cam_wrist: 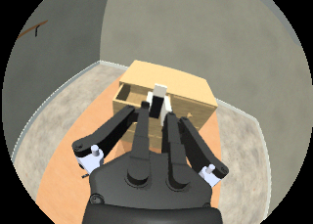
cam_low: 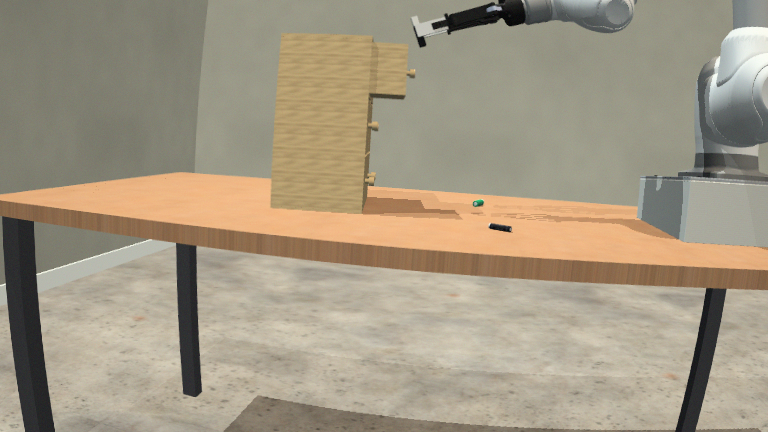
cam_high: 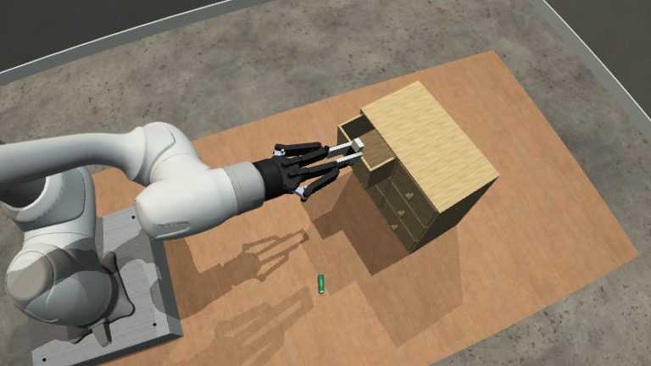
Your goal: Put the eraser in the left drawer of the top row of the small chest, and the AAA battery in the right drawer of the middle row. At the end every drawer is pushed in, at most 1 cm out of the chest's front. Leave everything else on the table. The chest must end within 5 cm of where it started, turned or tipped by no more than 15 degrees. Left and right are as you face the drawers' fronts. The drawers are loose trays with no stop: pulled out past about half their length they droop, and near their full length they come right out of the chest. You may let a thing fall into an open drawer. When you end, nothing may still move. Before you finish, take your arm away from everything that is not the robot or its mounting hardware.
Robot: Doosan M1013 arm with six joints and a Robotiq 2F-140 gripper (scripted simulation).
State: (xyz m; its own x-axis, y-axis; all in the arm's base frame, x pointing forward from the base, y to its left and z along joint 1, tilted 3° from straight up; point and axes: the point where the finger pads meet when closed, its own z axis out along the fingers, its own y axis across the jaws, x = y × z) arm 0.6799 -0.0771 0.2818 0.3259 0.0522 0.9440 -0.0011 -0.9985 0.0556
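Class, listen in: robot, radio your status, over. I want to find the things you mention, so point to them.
Gripper (cam_high: 349, 151) (cam_low: 420, 31) (cam_wrist: 156, 100) shut on eraser (cam_high: 357, 145) (cam_low: 414, 23) (cam_wrist: 156, 103), held by top-left drawer (cam_high: 382, 165) (cam_low: 390, 69) (cam_wrist: 117, 108). Drawer out, nothing seen blocking its opening. Green battery (cam_high: 320, 284) (cam_low: 478, 202) on table.

Count one chest toward short edge of worktop, one pulled-out drawer, one eraser in jaws. Add two batteries: green one farther from long edge, black one nearer. See three table legs.
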